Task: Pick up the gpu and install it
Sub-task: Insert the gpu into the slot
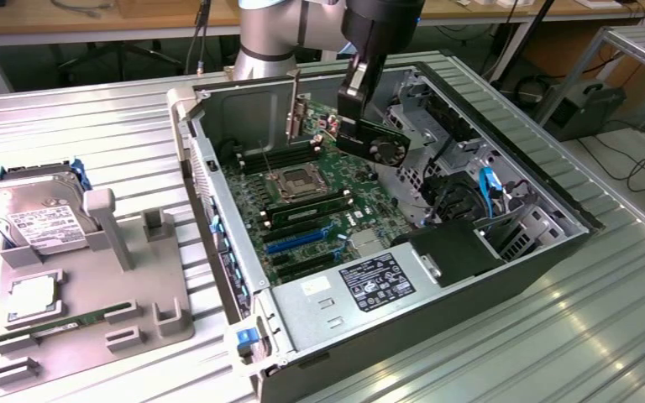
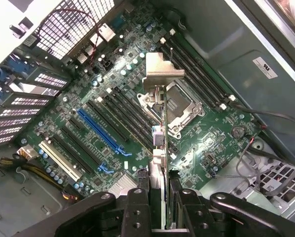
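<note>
Exterior view: gpu [image 1: 376,144] is held clear above the open case [image 1: 224,252], over the 12 o'clock end of the motherboard [image 1: 334,210]. Gripper [image 1: 356,113] is clamped on the card's upper edge, with the card hanging at about 5 o'clock from it. Long axis is seen running roughly 9-to-4 o'clock, silver bracket end toward 9, fan shroud toward 4. CPU socket [image 1: 300,180] is found at 8 o'clock from the card and the blue slots [image 1: 300,241] at 7 o'clock, well apart and lower. The card is not seated. Hard drive [image 1: 31,214] is left on the tray [image 1: 132,311] at the exterior view's left. Wrist view: the gpu [image 2: 159,138] is seen edge-on, pinched between the two fingers [image 2: 137,212], with the gripper [image 2: 160,217] closed part-way on it. The bracket is at the far end, the CPU socket [image 2: 182,106] just beside the card's line. The blue slot [image 2: 100,131] is set off to one side, and the card edge appears angled to it.
</note>
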Available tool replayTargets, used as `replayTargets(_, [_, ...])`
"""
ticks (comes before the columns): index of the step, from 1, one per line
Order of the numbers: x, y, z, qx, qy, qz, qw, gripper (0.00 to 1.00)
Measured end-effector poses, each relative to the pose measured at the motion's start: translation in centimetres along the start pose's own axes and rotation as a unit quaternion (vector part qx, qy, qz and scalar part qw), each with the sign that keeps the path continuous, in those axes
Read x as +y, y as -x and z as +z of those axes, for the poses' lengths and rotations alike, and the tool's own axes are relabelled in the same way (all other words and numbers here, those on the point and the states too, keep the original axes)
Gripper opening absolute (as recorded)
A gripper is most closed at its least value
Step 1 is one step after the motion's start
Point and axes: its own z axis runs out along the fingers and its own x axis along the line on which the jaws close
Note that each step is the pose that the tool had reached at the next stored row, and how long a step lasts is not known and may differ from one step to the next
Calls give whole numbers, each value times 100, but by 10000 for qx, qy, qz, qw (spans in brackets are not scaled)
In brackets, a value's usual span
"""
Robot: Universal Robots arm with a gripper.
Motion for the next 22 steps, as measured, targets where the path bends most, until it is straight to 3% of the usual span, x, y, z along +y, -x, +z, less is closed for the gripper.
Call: replayTargets(22, [-1, -1, 0, 1, 4, -168, 9999, 27])
